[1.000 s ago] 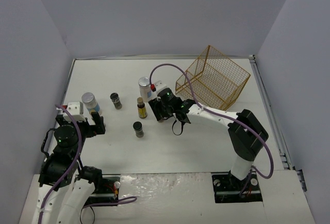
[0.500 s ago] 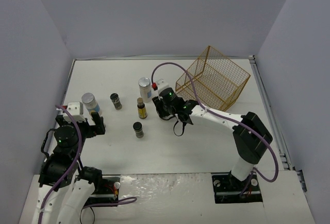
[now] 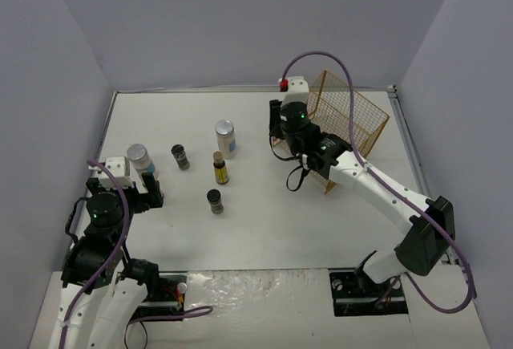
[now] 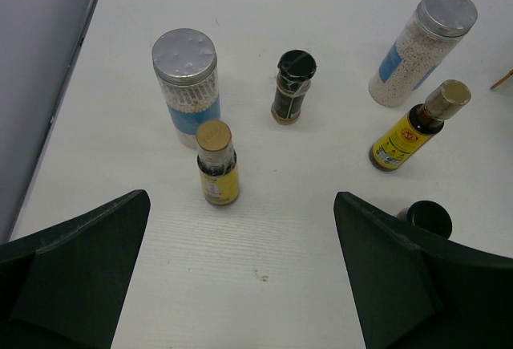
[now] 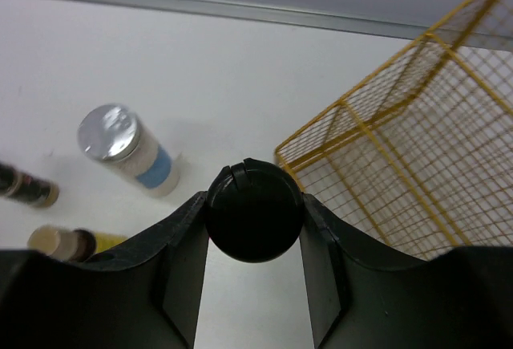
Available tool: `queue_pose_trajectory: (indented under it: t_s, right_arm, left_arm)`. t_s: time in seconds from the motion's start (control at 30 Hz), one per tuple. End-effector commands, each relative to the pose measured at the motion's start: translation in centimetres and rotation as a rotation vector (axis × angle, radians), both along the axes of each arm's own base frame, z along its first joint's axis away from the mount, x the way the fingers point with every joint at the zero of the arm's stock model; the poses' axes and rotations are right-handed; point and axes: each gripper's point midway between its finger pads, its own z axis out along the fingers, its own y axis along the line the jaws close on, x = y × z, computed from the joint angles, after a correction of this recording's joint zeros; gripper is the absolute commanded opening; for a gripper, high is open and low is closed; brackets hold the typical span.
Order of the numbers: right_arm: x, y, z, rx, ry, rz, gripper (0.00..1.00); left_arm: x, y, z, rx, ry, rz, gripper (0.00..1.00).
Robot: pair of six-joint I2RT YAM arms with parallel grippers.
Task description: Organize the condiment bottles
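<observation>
My right gripper point(image 5: 254, 202) is shut on a short dark jar, gripping its round black cap point(image 5: 253, 214), and holds it in the air beside the gold wire basket point(image 5: 417, 156). Standing on the table are two silver-lidded, blue-labelled jars point(image 3: 138, 157) point(image 3: 226, 138), two black-capped jars point(image 3: 180, 156) point(image 3: 215, 200) and a slim yellow-labelled bottle point(image 3: 219, 168). A second yellow-labelled bottle point(image 4: 216, 163) stands just ahead of my left gripper point(image 4: 240, 285), which is open and holds nothing.
The basket point(image 3: 341, 120) lies tipped at the back right, its open side facing the right gripper point(image 3: 282, 132). The table's left edge point(image 4: 76, 68) runs close past the nearest silver-lidded jar point(image 4: 187, 84).
The right gripper closed on the black-capped jar near the table's middle, lifted it and carried it back and to the right, up to the basket. The left arm stayed still.
</observation>
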Motion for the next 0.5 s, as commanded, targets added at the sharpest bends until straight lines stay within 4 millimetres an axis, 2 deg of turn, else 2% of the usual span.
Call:
queue_pose_trajectory:
  t_s: [0.0, 0.23, 0.47]
  right_arm:
    - [3.8, -4.8, 2.8, 0.111, -0.064, -0.245, 0.0]
    - [6.8, -6.3, -0.2, 0.082, -0.032, -0.354, 0.0]
    - [8.0, -7.0, -4.2, 0.032, 0.017, -0.423, 0.0]
  left_arm:
    - [0.8, 0.2, 2.2, -0.011, -0.069, 0.023, 0.97]
    - [0.8, 0.5, 2.1, -0.009, -0.062, 0.042, 0.97]
    - [0.7, 0.5, 2.1, -0.01, -0.063, 0.039, 0.97]
